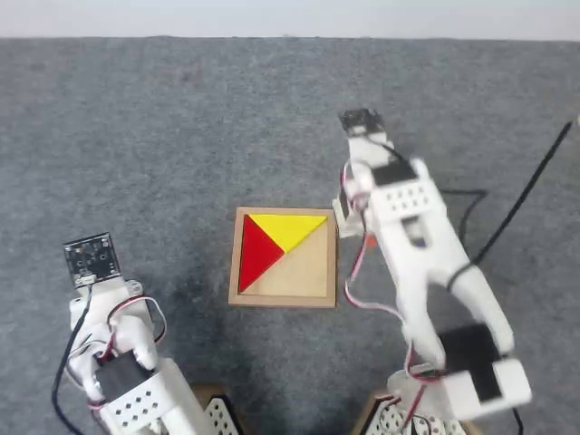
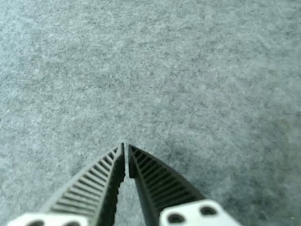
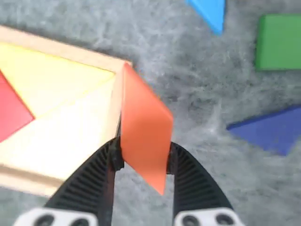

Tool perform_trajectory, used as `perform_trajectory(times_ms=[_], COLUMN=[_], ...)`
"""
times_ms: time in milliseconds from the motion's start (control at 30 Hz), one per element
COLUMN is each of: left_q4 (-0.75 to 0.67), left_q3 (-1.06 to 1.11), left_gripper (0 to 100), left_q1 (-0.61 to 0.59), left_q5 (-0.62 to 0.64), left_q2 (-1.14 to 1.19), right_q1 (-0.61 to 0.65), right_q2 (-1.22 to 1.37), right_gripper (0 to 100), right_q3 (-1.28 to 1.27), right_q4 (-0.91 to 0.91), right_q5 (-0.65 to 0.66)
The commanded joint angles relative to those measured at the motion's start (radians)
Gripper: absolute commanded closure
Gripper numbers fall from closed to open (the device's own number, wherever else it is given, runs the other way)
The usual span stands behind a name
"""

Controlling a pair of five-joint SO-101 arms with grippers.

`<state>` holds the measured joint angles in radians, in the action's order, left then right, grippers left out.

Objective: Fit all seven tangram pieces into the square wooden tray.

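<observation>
Both arms: white plastic shells, black servos. 7 o'clock, left arm (image 1: 127, 362): red, black, white wire loops, perforated white bracket. 4 o'clock, right arm (image 1: 426, 258): red wires, black cable alongside. On left gripper (image 2: 126, 149) and right gripper (image 3: 143, 148): black ribbed fingers, white mounts with screw holes.

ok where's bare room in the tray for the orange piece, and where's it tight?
Free: tray floor below the yellow triangle and right of the red triangle, high view. Also bare mat left of the tray. Tight: mat off the tray corner by the right gripper, which holds the orange piece; blue piece, green piece and navy piece lie there.
</observation>
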<state>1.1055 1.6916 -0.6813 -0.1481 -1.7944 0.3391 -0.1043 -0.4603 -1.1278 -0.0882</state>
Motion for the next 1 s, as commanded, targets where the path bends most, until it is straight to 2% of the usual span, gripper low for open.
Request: perform_trajectory(times_ms=[0, 167, 400, 500, 633, 733, 867, 967], left_q4=[-0.005, -0.005, -0.005, -0.005, -0.005, -0.005, -0.005, -0.005], left_q3=[-0.007, -0.007, -0.007, -0.007, -0.007, -0.007, -0.007, -0.007], left_gripper=[98, 98, 98, 98, 98, 98, 98, 98], left_q1=[-0.002, -0.002, -0.002, -0.002, 0.000, 0.000, 0.000, 0.000], left_q5=[-0.009, -0.009, -0.009, -0.009, -0.009, -0.009, -0.009, -0.009], left_q2=[-0.006, -0.006, -0.006, -0.006, -0.006, -0.006, -0.005, -0.005], right_q1=[0.021, 0.059, 0.065, 0.139, 0.275, 0.315, 0.315, 0.315], right_q2=[-0.127, -0.170, -0.140, -0.139, -0.137, -0.133, -0.133, -0.131], right_gripper=[99.0, 99.0, 98.6, 98.3, 90.9, 84.3, 82.8, 82.5], right_q3=[-0.157, -0.232, -0.252, -0.261, -0.261, -0.259, -0.261, -0.261], right_q4=[0.194, 0.255, 0.186, 0.193, 0.223, 0.228, 0.280, 0.323], right_q5=[-0.054, -0.055, -0.066, -0.101, -0.433, -0.661, -0.868, -0.961])
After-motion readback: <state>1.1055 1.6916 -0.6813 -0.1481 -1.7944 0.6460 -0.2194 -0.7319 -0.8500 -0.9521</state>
